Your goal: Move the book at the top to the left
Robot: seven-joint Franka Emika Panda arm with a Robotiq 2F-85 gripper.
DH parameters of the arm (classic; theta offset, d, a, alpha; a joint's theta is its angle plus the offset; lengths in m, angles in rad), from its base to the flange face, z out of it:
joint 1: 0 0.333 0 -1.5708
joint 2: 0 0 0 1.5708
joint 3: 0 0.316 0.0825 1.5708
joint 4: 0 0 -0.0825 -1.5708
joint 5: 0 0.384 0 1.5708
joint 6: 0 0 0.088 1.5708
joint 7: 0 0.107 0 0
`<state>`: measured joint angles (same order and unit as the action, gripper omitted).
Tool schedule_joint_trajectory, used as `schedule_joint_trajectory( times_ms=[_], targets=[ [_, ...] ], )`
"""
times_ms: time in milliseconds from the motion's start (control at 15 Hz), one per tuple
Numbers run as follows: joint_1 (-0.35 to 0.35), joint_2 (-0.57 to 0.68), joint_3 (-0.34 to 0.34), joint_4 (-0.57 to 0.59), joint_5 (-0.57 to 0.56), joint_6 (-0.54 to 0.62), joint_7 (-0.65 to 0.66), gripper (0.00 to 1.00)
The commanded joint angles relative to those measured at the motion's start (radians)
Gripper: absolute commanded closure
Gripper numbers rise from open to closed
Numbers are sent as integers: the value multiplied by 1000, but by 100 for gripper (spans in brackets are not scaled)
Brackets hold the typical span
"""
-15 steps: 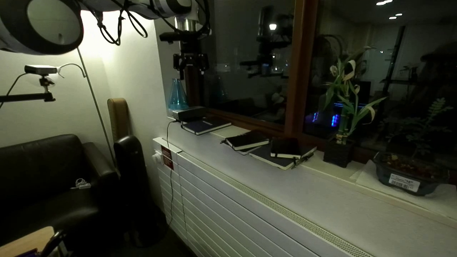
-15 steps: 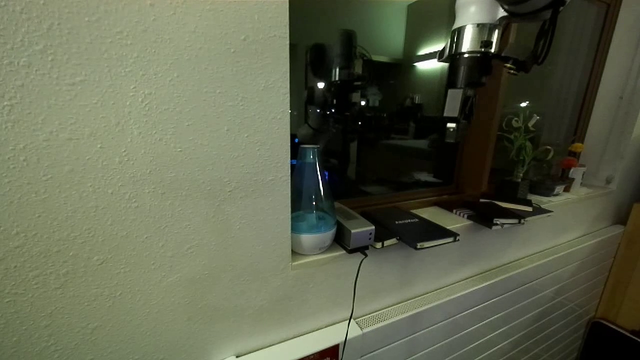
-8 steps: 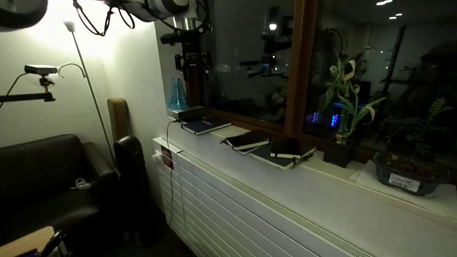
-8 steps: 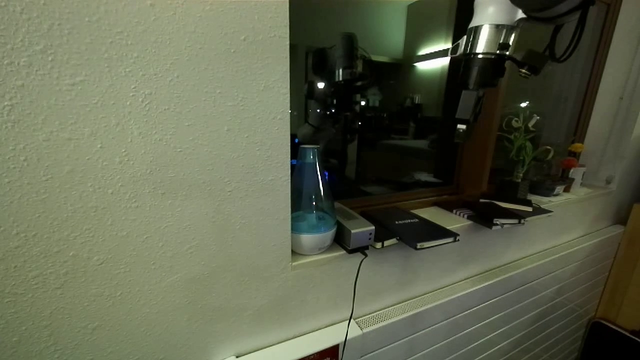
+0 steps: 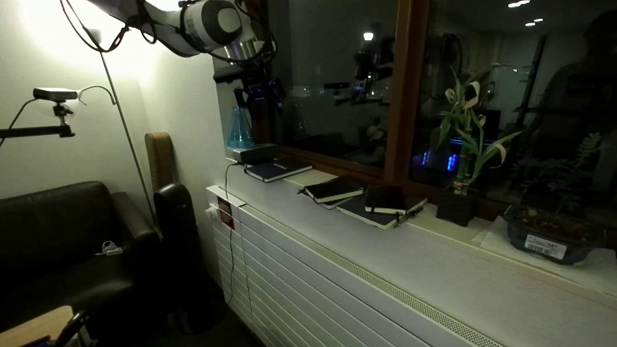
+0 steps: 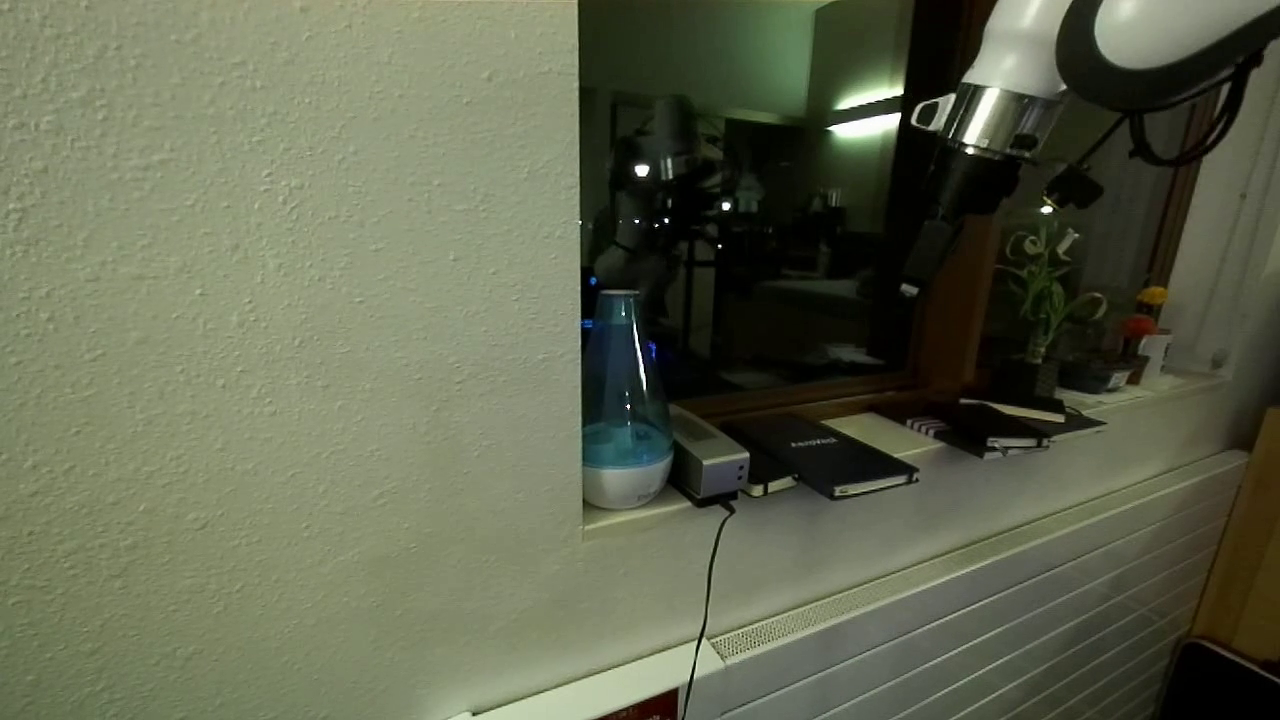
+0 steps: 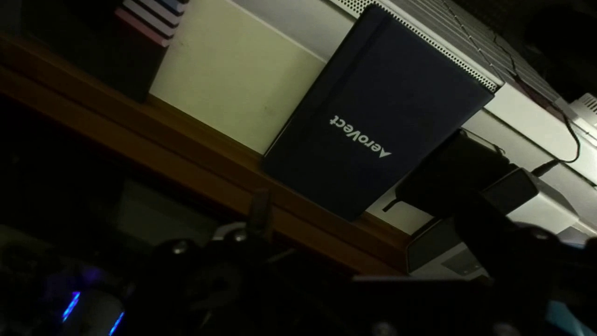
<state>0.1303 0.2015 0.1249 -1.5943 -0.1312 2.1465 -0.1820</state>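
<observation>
- Two fingers of the pincer (image 7: 366,212) spread wide in the wrist view; it hangs above the tabletop (image 5: 434,260).
- AeroVect book (image 6: 838,460) lies on the tabletop near the grey box (image 6: 712,462).
- Lettering (image 5: 280,166): too small to read in an exterior view, sharp but upside down in the wrist view.
- Humidifier (image 6: 625,440): nearly whole in an exterior view, just a blue sliver in the wrist view.
- Couch (image 5: 53,221): in an exterior view only.
- Red flower (image 6: 1138,327): in an exterior view only.
</observation>
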Motion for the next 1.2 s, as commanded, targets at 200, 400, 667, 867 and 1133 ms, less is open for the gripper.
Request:
schedule_joint_trajectory(
  times_ms=[200, 400, 667, 867, 1133],
  targets=[
    [22, -231, 2, -388, -45, 128, 181, 0],
    [24, -330, 14, -544, -59, 114, 247, 0],
    [18, -485, 28, -771, -35, 78, 308, 0],
    [19, -620, 20, -945, 2, 57, 295, 0],
    [11, -605, 21, -939, -6, 41, 282, 0]
  ],
)
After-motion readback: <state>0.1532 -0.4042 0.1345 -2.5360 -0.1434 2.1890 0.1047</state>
